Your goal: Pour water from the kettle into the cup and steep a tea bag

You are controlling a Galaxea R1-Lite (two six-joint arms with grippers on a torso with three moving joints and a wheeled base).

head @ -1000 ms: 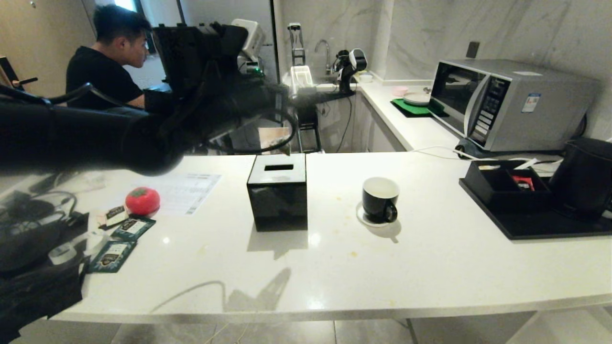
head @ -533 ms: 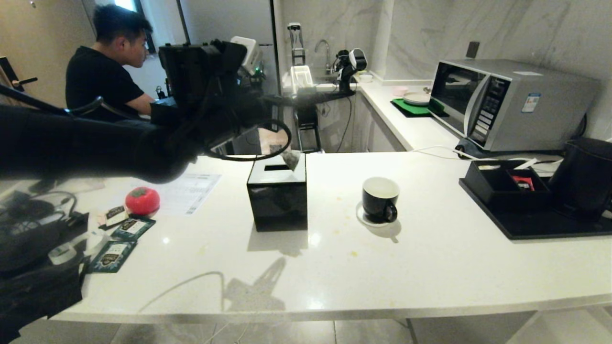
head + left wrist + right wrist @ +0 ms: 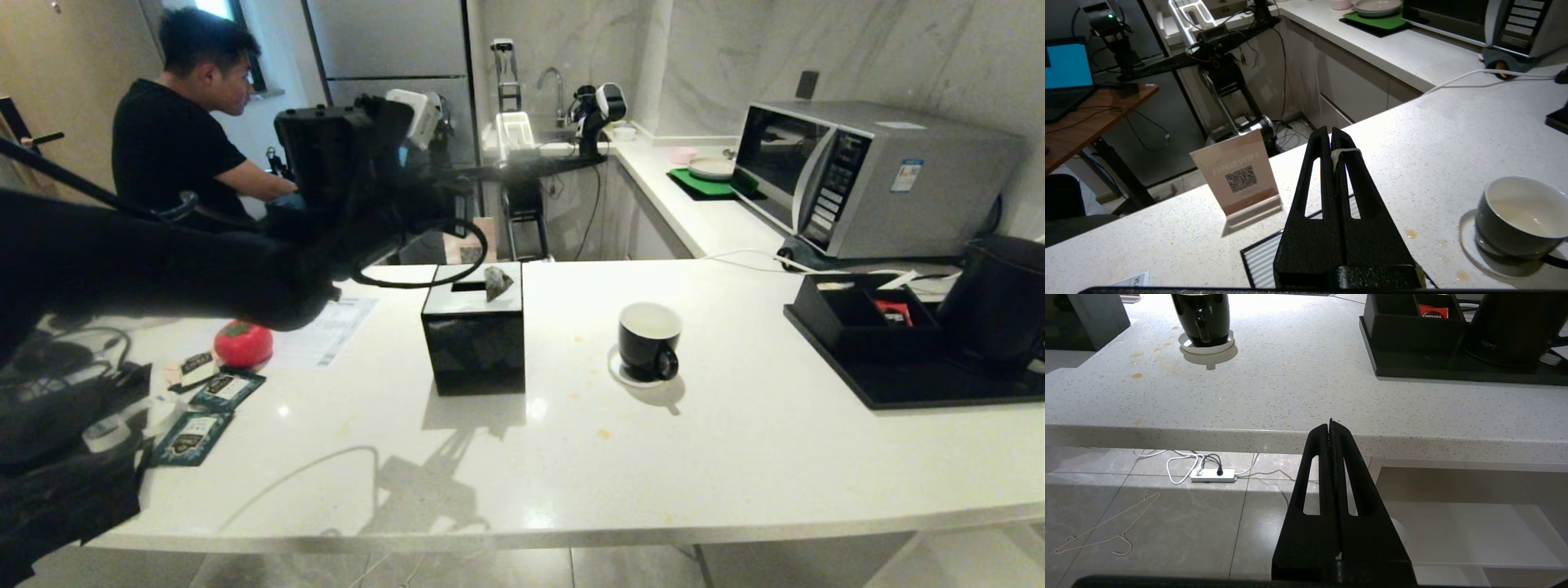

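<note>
The tea bag hangs on its string over the top of the glossy black box. My left gripper is above it, shut on the bag's white tag; in the left wrist view the fingers hide the bag itself. To the right of the box, the black cup stands on its white saucer, white inside and empty of tea bag. The matte black kettle stands at the far right. My right gripper is shut and empty, low in front of the counter edge.
A black tray holds a sachet box beside the kettle. A microwave stands behind it. A red ball, tea packets and cables lie at the left. A WiFi sign stands behind the box. A person sits at the back left.
My left arm has come lower and rightward, bringing the dangling tea bag into clear view over the black box. The cup, kettle and right arm have stayed put.
</note>
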